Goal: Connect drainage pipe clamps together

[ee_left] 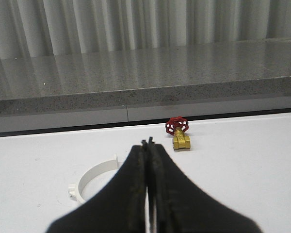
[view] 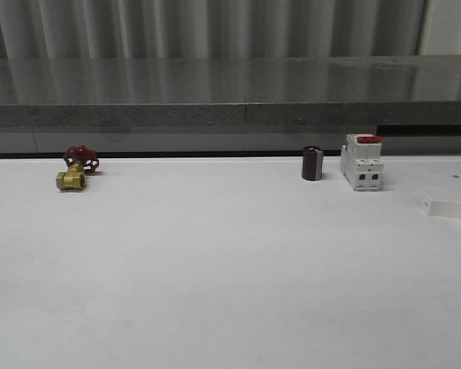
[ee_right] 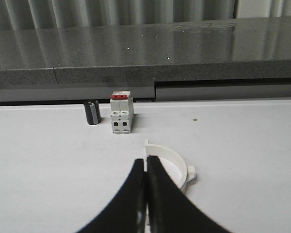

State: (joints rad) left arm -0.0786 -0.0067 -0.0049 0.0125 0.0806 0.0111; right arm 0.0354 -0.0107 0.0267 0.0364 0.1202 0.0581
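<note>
One white half-ring drainage pipe clamp (ee_left: 94, 179) lies flat on the white table, off to one side of my left gripper (ee_left: 148, 143) and apart from it. That gripper is shut with nothing between its black fingers. The other drainage pipe clamp (ee_right: 173, 162) lies just beyond my right gripper (ee_right: 146, 160), partly hidden behind one finger. The right gripper is also shut and holds nothing. In the front view a piece of this clamp (view: 446, 207) shows at the table's right edge.
A brass valve with a red handwheel (view: 77, 171) (ee_left: 178, 136) lies at the back left. A black cylinder (view: 313, 164) (ee_right: 92, 112) and a white breaker with a red top (view: 362, 162) (ee_right: 121, 112) stand at the back right. A grey ledge (view: 230, 115) runs behind the table.
</note>
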